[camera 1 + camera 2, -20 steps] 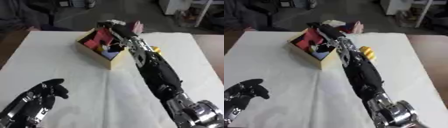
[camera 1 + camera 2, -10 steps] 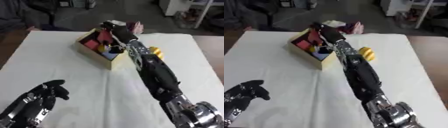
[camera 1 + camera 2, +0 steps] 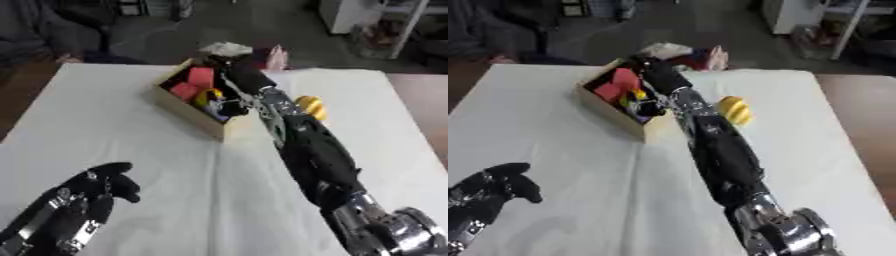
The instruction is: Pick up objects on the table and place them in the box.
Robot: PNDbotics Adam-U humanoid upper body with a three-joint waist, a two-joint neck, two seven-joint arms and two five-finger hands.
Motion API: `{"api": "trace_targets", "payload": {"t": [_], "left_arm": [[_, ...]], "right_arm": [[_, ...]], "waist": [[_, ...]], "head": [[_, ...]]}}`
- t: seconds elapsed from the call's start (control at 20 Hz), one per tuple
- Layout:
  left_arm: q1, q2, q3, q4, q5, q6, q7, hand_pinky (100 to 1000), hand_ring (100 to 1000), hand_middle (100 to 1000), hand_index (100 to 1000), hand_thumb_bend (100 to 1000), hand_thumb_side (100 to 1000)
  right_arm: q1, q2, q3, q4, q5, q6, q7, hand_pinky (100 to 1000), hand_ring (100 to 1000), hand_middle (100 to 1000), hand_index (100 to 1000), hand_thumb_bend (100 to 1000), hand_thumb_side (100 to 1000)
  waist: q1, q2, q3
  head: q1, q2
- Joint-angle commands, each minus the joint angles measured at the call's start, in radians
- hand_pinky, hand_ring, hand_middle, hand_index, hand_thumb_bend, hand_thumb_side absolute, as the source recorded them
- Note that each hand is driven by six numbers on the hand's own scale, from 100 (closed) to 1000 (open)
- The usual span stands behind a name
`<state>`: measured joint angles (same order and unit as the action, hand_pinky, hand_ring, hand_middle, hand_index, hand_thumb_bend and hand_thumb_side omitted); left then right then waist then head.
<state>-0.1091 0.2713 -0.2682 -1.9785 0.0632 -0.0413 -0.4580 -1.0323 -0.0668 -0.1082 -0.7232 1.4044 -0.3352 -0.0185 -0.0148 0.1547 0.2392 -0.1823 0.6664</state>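
My right hand (image 3: 234, 80) sits over the box (image 3: 194, 111), grip unreadable; yellow object (image 3: 310, 106) lies just right of the box, nearest that arm.

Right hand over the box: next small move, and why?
Probably lift the right hand clear of the box and swing toward the yellow object, which lies on the table just right of the forearm, outside the box.

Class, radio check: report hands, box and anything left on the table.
Right hand over the box, fingers unclear. Left hand idle, lower left, curled. Yellow object on table beside right arm.
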Motion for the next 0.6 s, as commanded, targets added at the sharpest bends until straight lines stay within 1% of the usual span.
{"api": "trace_targets", "payload": {"t": [0.05,0.1,0.15,0.2,0.3,0.4,0.6], "left_arm": [[-0.009,-0.001,-0.002,-0.021,0.002,0.003,-0.002,765,664,652,903,100,641],[-0.008,-0.001,-0.002,-0.021,0.002,0.004,-0.002,765,665,652,903,100,642],[-0.006,-0.001,-0.002,-0.021,0.001,0.005,-0.003,766,665,653,903,100,641],[-0.005,0.000,-0.001,-0.021,0.000,0.005,-0.003,766,666,653,903,100,642],[-0.003,0.002,-0.001,-0.021,-0.001,0.007,-0.004,766,666,653,904,100,643],[0.000,0.004,0.000,-0.021,-0.002,0.008,-0.005,766,666,654,904,100,643],[0.004,0.008,0.001,-0.021,-0.005,0.009,-0.007,767,667,654,905,100,646]], "right_arm": [[-0.031,-0.034,-0.018,-0.024,-0.037,0.013,0.011,1000,987,1000,1000,100,315],[-0.033,-0.043,-0.026,-0.018,-0.066,0.019,0.023,1000,983,1000,1000,100,315],[-0.035,-0.056,-0.035,-0.011,-0.101,0.026,0.039,1000,979,1000,1000,100,235],[-0.039,-0.074,-0.044,-0.004,-0.139,0.037,0.060,1000,978,1000,1000,100,203],[-0.046,-0.110,-0.059,0.010,-0.207,0.062,0.107,1000,979,1000,1000,100,203],[-0.050,-0.148,-0.068,0.028,-0.254,0.086,0.161,1000,988,1000,1000,100,199],[-0.046,-0.210,-0.081,0.059,-0.294,0.127,0.243,1000,996,1000,1000,100,200]], "waist": [[0.004,-0.012,-0.004],[0.003,-0.013,-0.005],[0.001,-0.014,-0.007],[0.000,-0.015,-0.009],[-0.003,-0.018,-0.011],[-0.006,-0.020,-0.014],[-0.011,-0.022,-0.020]], "head": [[-0.001,-0.012],[-0.001,-0.011],[0.000,-0.010],[0.000,-0.009],[0.001,-0.006],[0.002,-0.004],[0.004,-0.003]]}}
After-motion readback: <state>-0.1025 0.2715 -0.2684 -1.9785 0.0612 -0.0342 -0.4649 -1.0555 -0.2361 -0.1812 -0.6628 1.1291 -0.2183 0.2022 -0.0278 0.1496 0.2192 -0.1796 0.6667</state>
